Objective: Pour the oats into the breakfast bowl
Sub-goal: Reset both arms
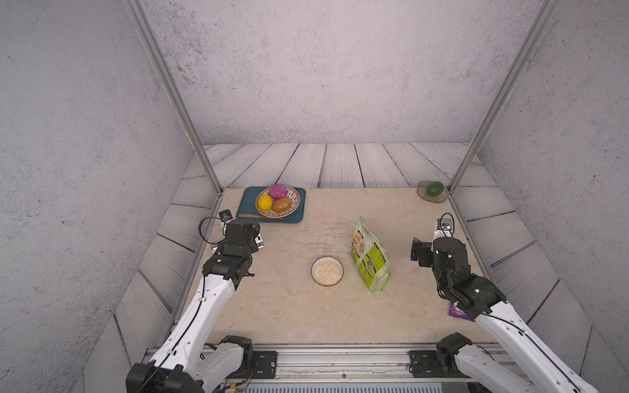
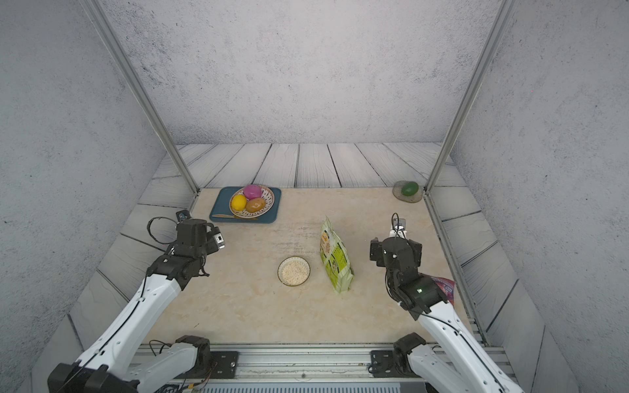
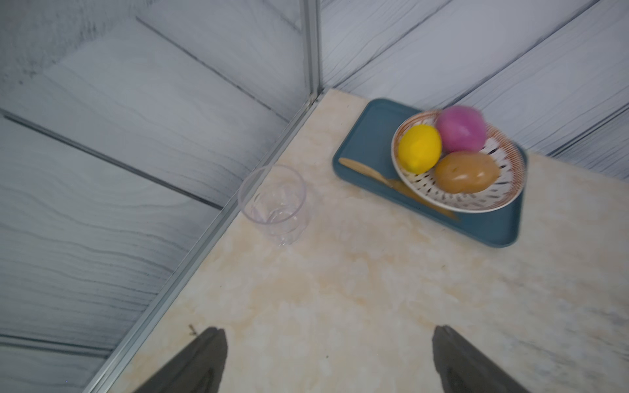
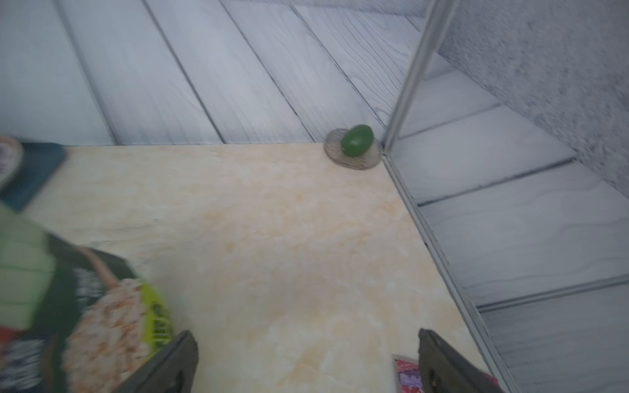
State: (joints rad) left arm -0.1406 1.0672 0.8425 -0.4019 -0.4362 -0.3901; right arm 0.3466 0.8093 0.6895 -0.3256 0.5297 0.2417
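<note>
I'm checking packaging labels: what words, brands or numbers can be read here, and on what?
None can be read.
Print on the green pouch: dark and white, too blurred to read.
Print on the purple bag: too small and blurred to read.

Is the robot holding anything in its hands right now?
No, nothing. The left gripper and the right gripper are both open and empty. The lime-green stand-up pouch stands by itself on the table, apart from both.

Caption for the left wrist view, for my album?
Open left gripper over marble table, facing a clear cup and a fruit dish on a blue tray.
</note>
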